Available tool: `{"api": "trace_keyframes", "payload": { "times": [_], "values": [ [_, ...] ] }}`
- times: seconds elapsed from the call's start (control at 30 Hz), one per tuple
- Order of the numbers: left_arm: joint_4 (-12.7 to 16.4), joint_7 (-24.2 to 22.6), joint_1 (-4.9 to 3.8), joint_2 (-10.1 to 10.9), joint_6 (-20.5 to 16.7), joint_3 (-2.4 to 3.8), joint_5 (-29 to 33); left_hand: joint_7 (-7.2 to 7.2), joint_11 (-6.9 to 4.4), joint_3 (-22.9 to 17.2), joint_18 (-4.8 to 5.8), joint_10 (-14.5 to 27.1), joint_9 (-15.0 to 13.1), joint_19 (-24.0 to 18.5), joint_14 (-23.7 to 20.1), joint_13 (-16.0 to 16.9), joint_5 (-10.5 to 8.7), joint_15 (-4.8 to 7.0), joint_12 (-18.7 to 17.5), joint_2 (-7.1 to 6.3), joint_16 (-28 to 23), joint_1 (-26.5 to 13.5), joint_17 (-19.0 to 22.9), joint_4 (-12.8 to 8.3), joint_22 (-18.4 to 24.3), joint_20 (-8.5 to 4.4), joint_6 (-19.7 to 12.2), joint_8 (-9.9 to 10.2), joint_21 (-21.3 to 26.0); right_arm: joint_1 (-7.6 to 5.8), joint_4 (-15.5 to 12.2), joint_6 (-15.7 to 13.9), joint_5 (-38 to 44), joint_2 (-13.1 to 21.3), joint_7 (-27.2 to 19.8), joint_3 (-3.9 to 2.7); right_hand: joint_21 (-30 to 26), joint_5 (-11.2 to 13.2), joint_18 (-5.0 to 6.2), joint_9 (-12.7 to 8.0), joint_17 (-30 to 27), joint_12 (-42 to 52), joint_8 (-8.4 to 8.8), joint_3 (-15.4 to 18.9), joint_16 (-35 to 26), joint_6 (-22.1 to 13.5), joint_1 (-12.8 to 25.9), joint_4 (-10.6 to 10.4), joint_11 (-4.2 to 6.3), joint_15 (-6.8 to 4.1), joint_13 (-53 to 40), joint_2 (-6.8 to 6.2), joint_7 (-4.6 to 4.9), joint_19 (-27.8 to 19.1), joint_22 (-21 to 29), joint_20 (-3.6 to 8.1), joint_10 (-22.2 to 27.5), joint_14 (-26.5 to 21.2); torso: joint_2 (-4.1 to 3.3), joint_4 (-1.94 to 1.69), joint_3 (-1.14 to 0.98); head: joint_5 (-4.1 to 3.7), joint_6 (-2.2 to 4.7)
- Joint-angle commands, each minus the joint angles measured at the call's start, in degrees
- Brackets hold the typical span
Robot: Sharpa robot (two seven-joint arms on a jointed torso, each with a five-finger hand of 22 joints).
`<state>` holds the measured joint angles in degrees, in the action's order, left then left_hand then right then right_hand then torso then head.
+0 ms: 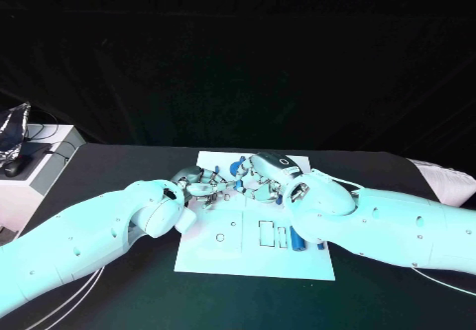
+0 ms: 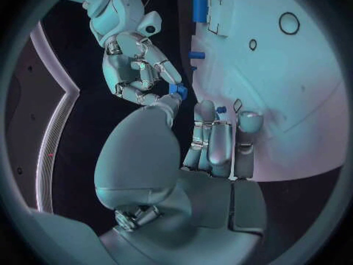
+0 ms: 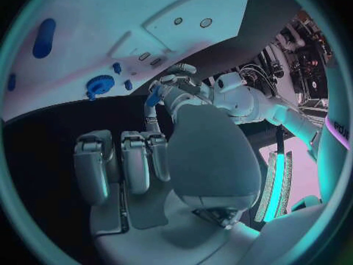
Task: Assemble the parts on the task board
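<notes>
A: Task board [image 1: 253,258] sits mid-table; both hands meet over its far half, a hand-over by my guess.
B: Right hand [image 2: 140,65] pinches one small blue part [image 2: 178,90]; left hand's [image 1: 203,185] grip I cannot tell.
A: Next it needs lining up with its slot. Two blue parts [image 1: 298,239] lie by the near right edge.

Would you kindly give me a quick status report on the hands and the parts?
Both hands over task board. Right hand and left hand meet on a small blue part. Nothing in the way.

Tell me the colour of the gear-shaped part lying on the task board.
Blue. The gear-shaped part shows best in the right wrist view, lying on the white task board.
</notes>
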<state>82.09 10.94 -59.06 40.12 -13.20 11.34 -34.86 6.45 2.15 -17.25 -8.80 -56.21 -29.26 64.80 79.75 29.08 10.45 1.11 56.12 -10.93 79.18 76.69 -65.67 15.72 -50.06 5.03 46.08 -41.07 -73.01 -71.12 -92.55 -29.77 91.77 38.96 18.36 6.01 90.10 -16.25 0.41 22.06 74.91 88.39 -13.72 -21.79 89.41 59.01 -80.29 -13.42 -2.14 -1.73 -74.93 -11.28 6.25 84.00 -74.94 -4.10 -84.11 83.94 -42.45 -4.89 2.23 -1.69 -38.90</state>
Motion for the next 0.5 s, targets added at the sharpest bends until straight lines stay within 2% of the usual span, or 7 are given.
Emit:
{"api": "trace_keyframes", "payload": {
  "times": [0.03,0.5],
  "values": [
    [-0.03,0.17,0.01,-0.05,0.63,-0.01,0.03,-0.17,0.03,-0.46,1.15,0.44,0.06,0.41,0.37,-0.05,0.10,0.15,0.29,0.10,0.37,0.59,-0.06,-0.04,-0.05,-0.14,-0.28,-0.19,-0.15,-0.01,-0.35,-1.13,0.38,-0.07,-1.29,-0.07,-0.10,-0.23,-0.41,0.05,13.68,0.32,-0.34,-0.32,0.17,0.35,-0.13,0.08,0.32,-0.45,-13.86,0.02,0.02,6.00,-15.06,0.19,-4.69,5.74,0.01,0.05,-0.02,0.04,-0.01],
    [-0.09,0.18,0.01,-0.07,0.69,-0.01,-0.20,-0.16,0.02,-0.60,1.17,0.47,0.08,0.47,0.43,-0.11,0.09,0.15,0.26,0.10,0.45,0.86,-0.19,-0.07,-0.17,-0.15,-0.27,-0.17,-0.21,0.00,-0.61,-2.04,0.23,-0.11,-1.59,-0.07,-0.10,-0.27,-0.41,0.08,13.62,0.30,-0.41,-0.50,0.15,0.40,-0.17,0.17,0.35,-0.45,-13.84,0.07,0.00,6.00,-15.06,0.20,-4.68,5.72,-0.02,0.01,-0.01,0.10,-0.11]
  ]
}}
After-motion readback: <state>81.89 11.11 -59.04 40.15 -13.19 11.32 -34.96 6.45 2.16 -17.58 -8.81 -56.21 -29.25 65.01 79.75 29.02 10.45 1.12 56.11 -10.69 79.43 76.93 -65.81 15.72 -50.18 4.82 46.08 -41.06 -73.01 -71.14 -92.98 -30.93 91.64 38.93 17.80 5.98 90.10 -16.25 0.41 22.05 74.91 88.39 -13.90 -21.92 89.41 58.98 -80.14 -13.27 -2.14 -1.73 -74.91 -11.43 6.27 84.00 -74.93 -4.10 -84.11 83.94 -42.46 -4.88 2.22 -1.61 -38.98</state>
